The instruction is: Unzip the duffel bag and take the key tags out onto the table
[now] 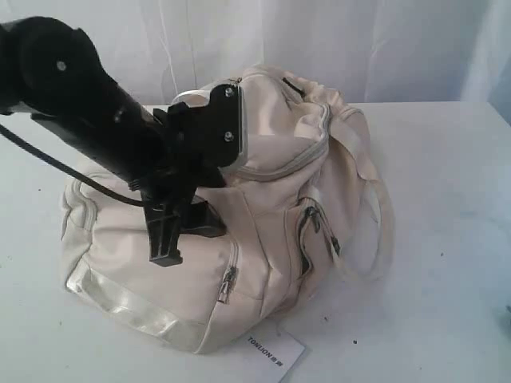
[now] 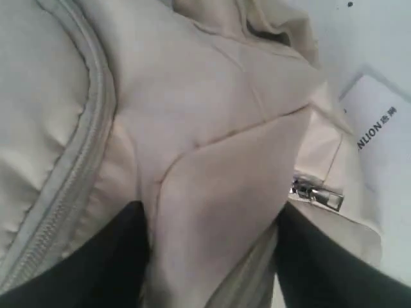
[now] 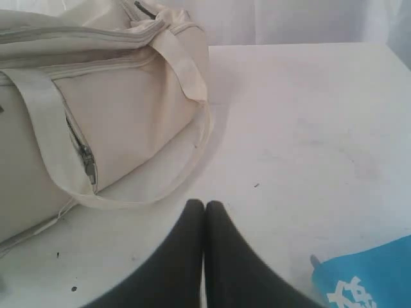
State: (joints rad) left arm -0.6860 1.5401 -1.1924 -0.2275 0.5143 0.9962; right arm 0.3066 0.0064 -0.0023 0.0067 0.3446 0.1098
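From where I stand, the big cream fabric duffel bag [image 1: 263, 207] sits mid-way across the flat white bench [image 1: 447, 207]. Its long axis runs from the near left corner toward the far edge. The main zip looks open, and no coloured plastic key tags show anywhere, so I take them to be inside.

The black left arm reaches in from the far left corner, over the bag. Its wrist is bent so the left gripper [image 1: 182, 239] points down onto the bag's near side panel. Its dark fingers [image 2: 109, 263] stand apart with a swell of cream fabric between them, clamped on nothing that I can make out.

The small metal zip pull [image 2: 318, 194] hangs just outside one finger, a little toward the near edge from the gripper. Past it lies the white printed hang tag [image 1: 275, 351]. I judge the bag's cream fabric to be the next target, and the left arm is much the nearer.

The right gripper [image 3: 204, 256] is pressed together and empty. It hovers over bare bench beside the bag's satin strap loop [image 3: 186, 160], near a blue printed item [image 3: 369, 282].
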